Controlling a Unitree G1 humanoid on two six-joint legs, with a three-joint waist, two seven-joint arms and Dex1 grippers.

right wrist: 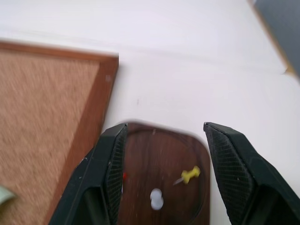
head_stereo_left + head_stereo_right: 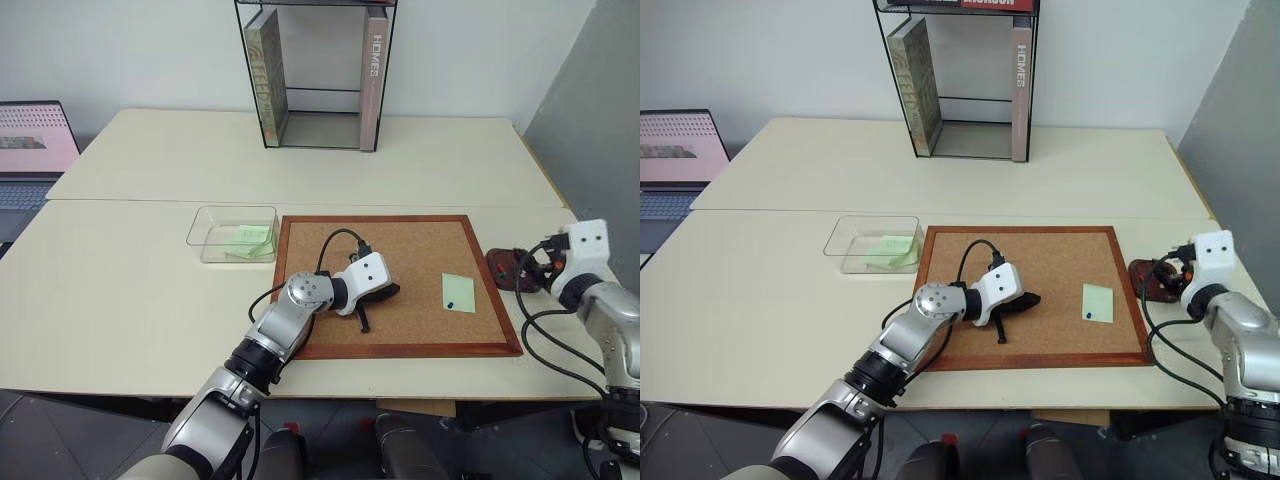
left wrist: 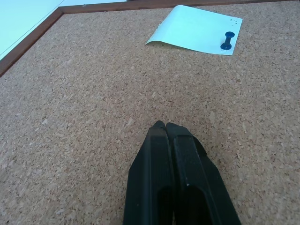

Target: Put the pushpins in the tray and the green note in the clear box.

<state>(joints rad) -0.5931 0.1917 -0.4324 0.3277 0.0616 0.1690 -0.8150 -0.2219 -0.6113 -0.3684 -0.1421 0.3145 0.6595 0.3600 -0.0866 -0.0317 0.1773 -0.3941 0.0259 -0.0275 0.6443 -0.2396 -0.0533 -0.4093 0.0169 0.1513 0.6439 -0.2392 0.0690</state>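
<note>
At the lower centre of the head view, the left gripper (image 2: 368,318) rests on the corkboard (image 2: 420,250) with its two black fingers (image 3: 171,154) pressed together and nothing between them. At the right edge, the right gripper (image 1: 164,145) hangs over the tray (image 1: 159,159) with its fingers spread apart and empty. The tray sits on the table just beside the right side of the corkboard's wooden frame and contains a yellow pushpin (image 1: 190,175), a white pushpin (image 1: 156,198) and a red speck (image 1: 124,176) beside one finger. On the right part of the cork, a green note (image 2: 458,292) lies with one end curling up, held by a blue pushpin (image 3: 228,41) near its lower corner. Left of the corkboard stands the clear box (image 2: 232,235), with pale green paper (image 2: 250,238) inside. The surface is a cream table (image 2: 150,290) made of two tops joined along a seam. Farther back, at the upper centre, a black-framed glass bookcase (image 2: 318,75) holds upright books against a white wall. A laptop (image 2: 30,150) shows at the left edge.
</note>
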